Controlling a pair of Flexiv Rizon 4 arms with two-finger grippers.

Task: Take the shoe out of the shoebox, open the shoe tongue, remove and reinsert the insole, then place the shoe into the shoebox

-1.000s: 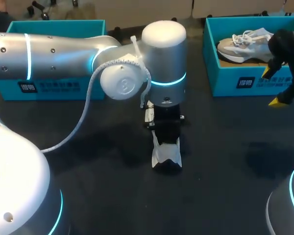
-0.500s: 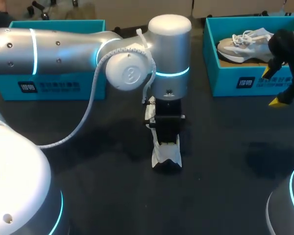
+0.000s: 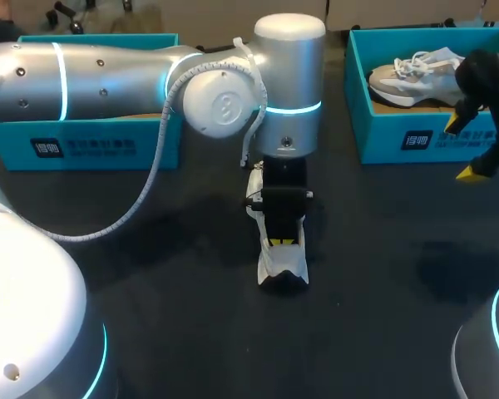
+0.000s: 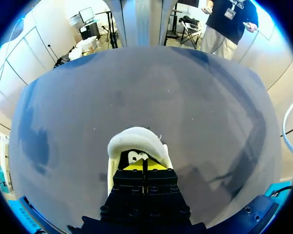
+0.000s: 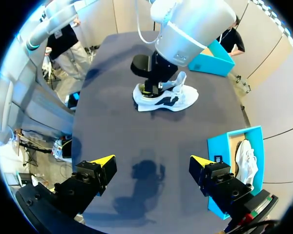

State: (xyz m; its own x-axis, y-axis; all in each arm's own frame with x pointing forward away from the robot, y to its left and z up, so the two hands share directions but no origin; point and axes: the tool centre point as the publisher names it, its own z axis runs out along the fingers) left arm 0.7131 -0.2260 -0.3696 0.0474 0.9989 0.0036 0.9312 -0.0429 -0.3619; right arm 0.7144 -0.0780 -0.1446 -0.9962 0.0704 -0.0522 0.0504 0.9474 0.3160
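Observation:
A white shoe (image 3: 283,264) with black trim stands on the dark table near the middle, also seen side-on in the right wrist view (image 5: 176,100). My left gripper (image 3: 283,243) comes down onto it at a slant, its yellow tips pressed together at the heel opening (image 4: 142,166); the white heel collar (image 4: 132,139) curves just ahead of them. Whether anything is pinched between the tips does not show. My right gripper (image 3: 462,151) hangs wide open at the right, high above bare table (image 5: 151,161), holding nothing.
A teal shoebox (image 3: 416,137) at the back right holds another pale shoe (image 3: 412,75). A second teal shoebox (image 3: 91,148) stands at the back left, mostly hidden behind my left arm. Bare table lies around the shoe.
My left arm's wrist has risen a little over the shoe, so its yellow tips now show above the heel. The shoe and the right arm have stayed put.

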